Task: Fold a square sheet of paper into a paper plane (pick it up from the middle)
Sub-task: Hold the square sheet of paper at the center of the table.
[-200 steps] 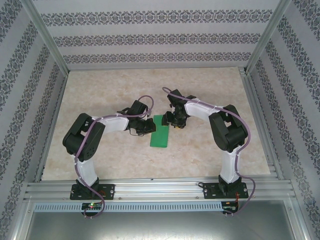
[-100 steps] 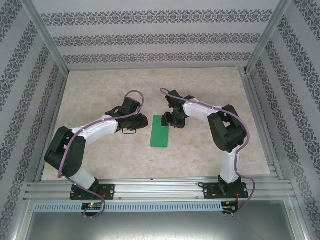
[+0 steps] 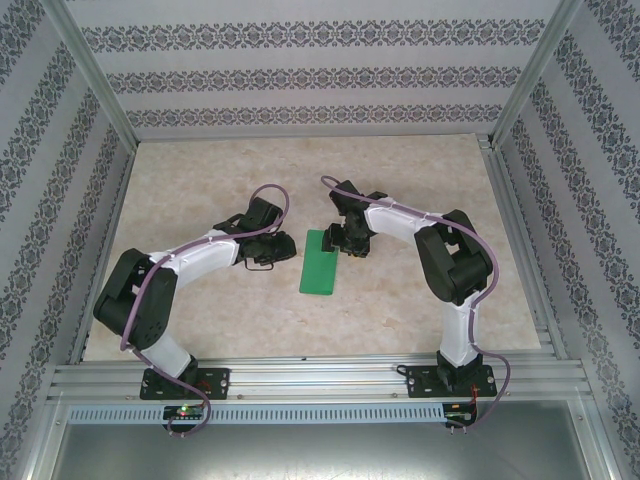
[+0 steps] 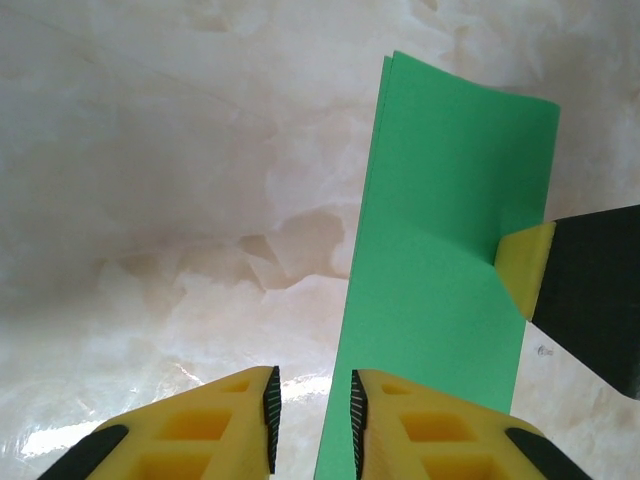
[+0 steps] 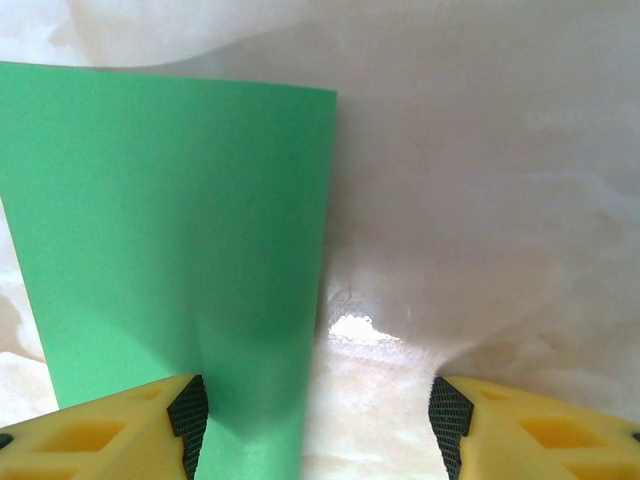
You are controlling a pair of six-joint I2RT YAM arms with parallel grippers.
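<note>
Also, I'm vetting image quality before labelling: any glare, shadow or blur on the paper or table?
Right wrist: a white glare spot on the table beside the green paper, whose lower part is shaded. Left wrist: a glare patch on the table at bottom left, paper crisp. Top external: even light, no blur.

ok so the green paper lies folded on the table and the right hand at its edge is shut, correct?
Not shut: the right hand is open, jaws wide apart, with one finger over the green paper and the other over the bare table. The right wrist view shows it. The rest stands.
</note>
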